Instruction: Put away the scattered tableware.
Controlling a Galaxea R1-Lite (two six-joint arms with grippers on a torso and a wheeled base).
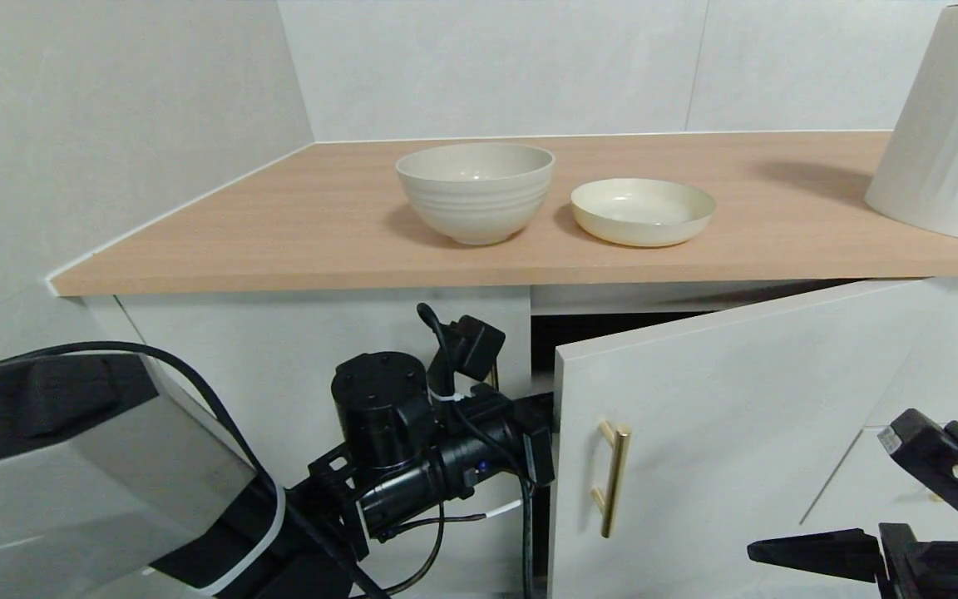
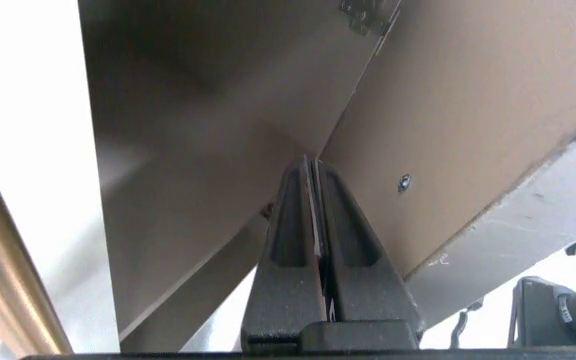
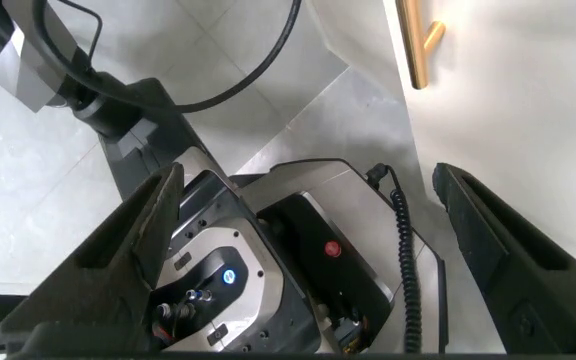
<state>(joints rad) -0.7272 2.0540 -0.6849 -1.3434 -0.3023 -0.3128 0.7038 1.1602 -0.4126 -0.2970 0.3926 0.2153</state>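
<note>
since the left gripper (image 2: 314, 165) has its fingers pressed flat together with nothing between them, and sits in the gap behind the free edge of the cabinet door (image 1: 737, 433), it can only push that door, not hold it. the likeliest slip is the closed fingers sliding off the edge, which would leave the door only partly open. a wide swing carries its own risk: the right gripper (image 3: 306, 172) waits low on the robot's right, fingers spread wide and empty, in front of the door's face and near the brass handle (image 1: 612, 478), so the panel could strike it. the tableware is not yet touched: the bowl (image 1: 476, 191) and the shallow dish (image 1: 642, 211) stand upright just beside each other on the wooden counter (image 1: 279, 241), above the cabinet. if the opening is too narrow, either piece could knock the door's edge or the frame on its way in. the bowl looks deep, so a pinch on its rim may slide. the lamp shade (image 1: 945, 133) stands well apart from the dish and seems a small worry.
</note>
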